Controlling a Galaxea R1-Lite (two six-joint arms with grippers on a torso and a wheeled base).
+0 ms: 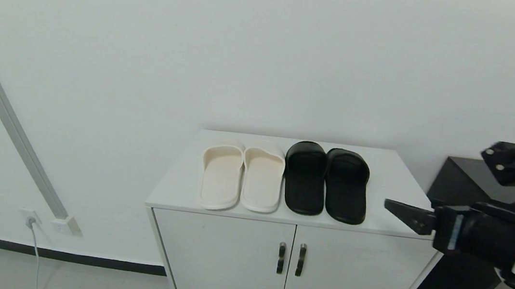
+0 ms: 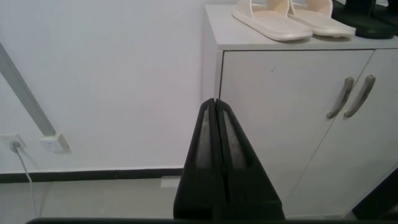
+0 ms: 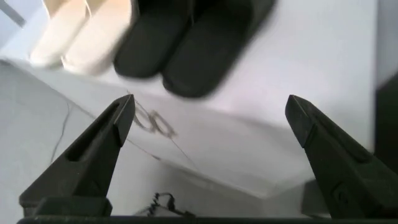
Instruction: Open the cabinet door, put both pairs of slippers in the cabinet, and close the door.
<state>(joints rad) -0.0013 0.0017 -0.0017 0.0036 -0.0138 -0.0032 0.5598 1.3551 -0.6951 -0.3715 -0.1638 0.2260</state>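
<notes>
Fingers (image 3: 93, 149) of the right gripper (image 3: 209, 106) stand apart, presumably readied for a grasp; black slippers (image 3: 186, 37) lie just beyond them atop the closed cabinet (image 1: 219, 266). Left gripper (image 2: 215, 109) fingers are pressed together, door handles (image 2: 351, 96) ahead.

— What stands behind the work on your screen?
— You have a plain white wall (image 1: 269, 44). On its left a grey strip (image 1: 8, 121) runs slantwise down and ends at a small white box (image 1: 66, 225) low on the wall.
— And beside that box?
— A wall socket (image 1: 29, 216) sits just to its left, with a plug in it. A pale cable (image 1: 36, 255) hangs from the plug, down across the black skirting band (image 1: 79, 258) at the foot of the wall, toward the pale floor (image 1: 101, 284). On your right, a black piece of furniture (image 1: 464, 178) stands against the wall.
</notes>
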